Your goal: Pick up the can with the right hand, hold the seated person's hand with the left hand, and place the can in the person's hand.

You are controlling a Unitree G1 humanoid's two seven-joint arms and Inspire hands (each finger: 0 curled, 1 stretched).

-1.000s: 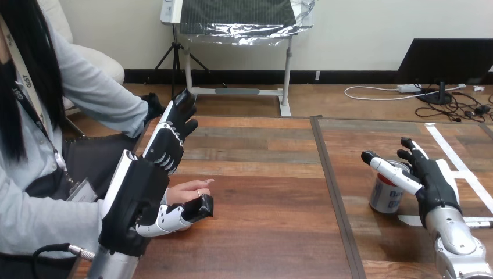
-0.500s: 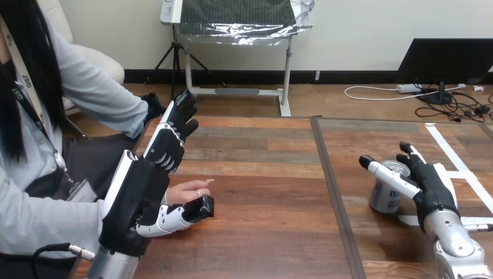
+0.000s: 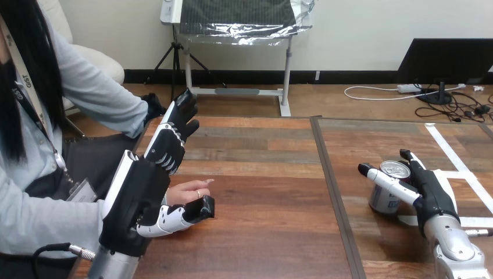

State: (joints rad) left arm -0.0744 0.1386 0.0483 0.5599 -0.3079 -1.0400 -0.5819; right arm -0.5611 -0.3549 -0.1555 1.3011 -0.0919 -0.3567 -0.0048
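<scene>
Right hand [image 3: 431, 192], fingers spread unclenched around the upright silver metal can [image 3: 382, 202], should close squarely at mid-body before lifting.

There is 1 can [image 3: 381, 200], the sole item of its kind on the worktop [image 3: 261, 174]. Robot hands number 2: 1 left hand [image 3: 145, 192] and 1 right hand [image 3: 433, 195], each ending 1 arm, so 2 arms in all. There is 1 person at the view's left side, and 1 person's hand [image 3: 189, 190] lies over the worktop. The worktop itself counts as 1, with 1 dark seam [image 3: 328, 186] running front to back and splitting it into 2 wooden sections. On the right section there are 3 strips of white tape [image 3: 459, 160]: 1 slanted and 2 crosswise.
</scene>
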